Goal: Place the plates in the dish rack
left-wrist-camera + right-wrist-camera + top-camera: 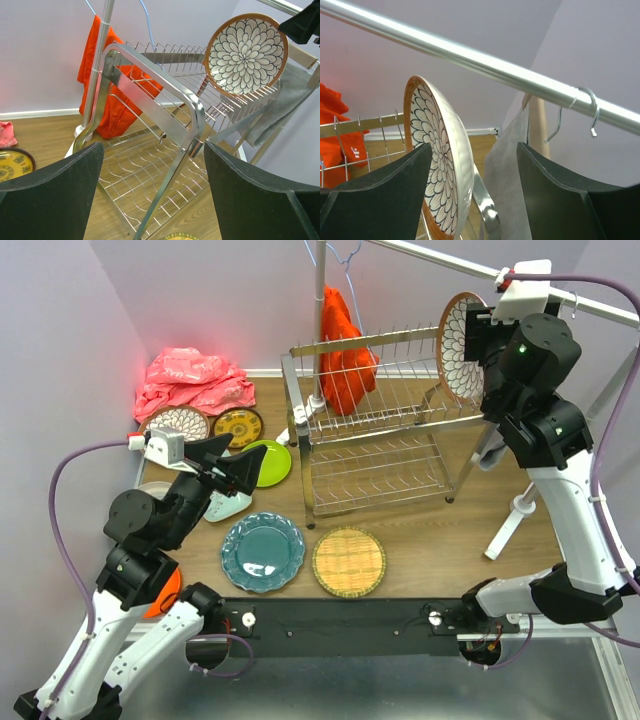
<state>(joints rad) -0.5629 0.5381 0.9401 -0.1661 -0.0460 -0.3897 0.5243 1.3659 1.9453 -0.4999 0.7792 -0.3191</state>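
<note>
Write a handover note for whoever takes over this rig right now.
Left gripper: open, empty, hovering left of the dish rack.
Right gripper: open, fingers either side of the petal plate, which stands on edge at the right end of the rack's top tier.
Done: that one plate racked.
Left: teal plate, woven plate, lime plate and others on the table.

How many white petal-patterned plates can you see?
2. One petal-patterned plate stands on edge in the chrome wire dish rack, top tier, right end; the other lies flat beside the pink cloth. More could hide under the left arm.
</note>
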